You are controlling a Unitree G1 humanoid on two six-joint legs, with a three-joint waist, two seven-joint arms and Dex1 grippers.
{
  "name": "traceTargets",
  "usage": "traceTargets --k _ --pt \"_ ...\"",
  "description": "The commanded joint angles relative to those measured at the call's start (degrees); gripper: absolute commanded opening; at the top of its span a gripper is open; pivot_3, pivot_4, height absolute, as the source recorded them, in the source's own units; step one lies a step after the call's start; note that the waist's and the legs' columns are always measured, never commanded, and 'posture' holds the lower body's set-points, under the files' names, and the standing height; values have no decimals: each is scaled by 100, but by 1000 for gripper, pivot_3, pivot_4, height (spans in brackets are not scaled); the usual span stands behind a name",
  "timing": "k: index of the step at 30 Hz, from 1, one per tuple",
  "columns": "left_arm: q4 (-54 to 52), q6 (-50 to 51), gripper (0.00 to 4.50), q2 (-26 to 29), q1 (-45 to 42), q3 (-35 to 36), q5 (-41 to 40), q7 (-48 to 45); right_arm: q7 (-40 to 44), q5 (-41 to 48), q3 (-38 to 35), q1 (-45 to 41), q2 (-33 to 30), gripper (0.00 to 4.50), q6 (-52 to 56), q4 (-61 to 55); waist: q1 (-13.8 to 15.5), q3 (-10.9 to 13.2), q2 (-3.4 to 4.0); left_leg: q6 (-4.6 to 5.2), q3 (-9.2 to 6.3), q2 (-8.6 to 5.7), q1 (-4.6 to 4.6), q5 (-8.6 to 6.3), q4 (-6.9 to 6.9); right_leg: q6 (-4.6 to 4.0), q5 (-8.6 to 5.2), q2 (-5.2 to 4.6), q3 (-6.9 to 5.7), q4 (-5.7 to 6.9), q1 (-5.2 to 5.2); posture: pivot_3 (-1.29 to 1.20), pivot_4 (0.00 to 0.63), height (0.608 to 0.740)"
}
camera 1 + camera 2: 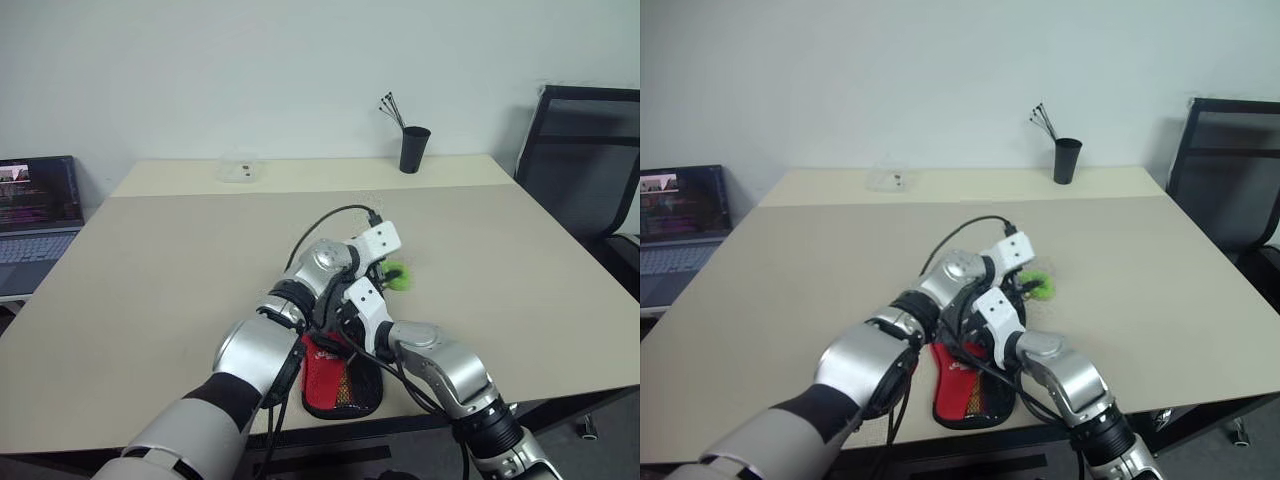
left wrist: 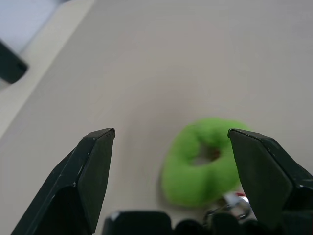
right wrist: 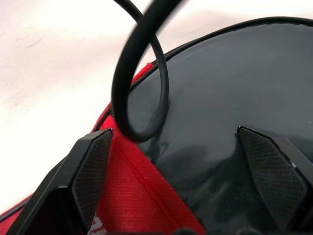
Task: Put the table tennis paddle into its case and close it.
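The case [image 1: 335, 385] lies flat at the table's near edge, showing its red logo panel and black mesh. Its lime-green ring tag [image 2: 205, 166] rests on the table to the right of the case's far end. My left gripper [image 2: 171, 132] hovers just over that tag, open, with nothing between its fingers. My right gripper [image 3: 173, 129] is open low over the case's black top and red panel [image 3: 142, 196], with a black cable [image 3: 142, 88] looping across in front of it. The table tennis paddle is hidden. Both arms cross over the case and cover its middle.
A black cup with sticks [image 1: 413, 148] and a clear plastic box [image 1: 241, 167] stand at the table's far edge. A laptop [image 1: 35, 205] sits off to the left and a black chair [image 1: 585, 160] to the right. The beige table [image 1: 180, 260] stretches wide around the case.
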Motion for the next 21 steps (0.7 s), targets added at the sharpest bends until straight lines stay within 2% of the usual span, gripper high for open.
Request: traceTargets --k 1,9,13,17,21 --pt "-288 3 4036 185 -181 253 -273 -26 288 405 -152 118 -112 4500 450 -394 0 0 0 0 0 0 -1 0 0 0 0 0 0 -1 -1 0 150 740" --pt "-508 247 4036 713 -98 716 -796 -651 444 1377 -982 184 -394 4500 1353 -1587 0 2 2 0 -4 0 -23 0 2 -1 0 1 -3 1 -19 0 150 740" --pt "-842 525 4036 1070 268 893 -1194 -1536 374 1968 -1910 -75 -539 4500 1792 -1967 -6 3 4 0 -8 1 -28 0 1 -1 0 2 -7 -1 -22 0 150 740" --pt "-1651 797 4036 1353 1101 718 -1436 -2757 226 1904 -2488 -461 -967 4500 1618 -1535 -5 3 5 0 -5 1 -22 1 1 -2 0 1 -5 4 -21 0 150 740" --pt "-2285 1012 4036 1432 1718 594 -1481 -2997 -18 1513 -2610 -860 -1252 4500 1070 -659 9 4 6 0 -8 3 -27 1 2 -3 0 2 -7 3 -23 0 150 740"
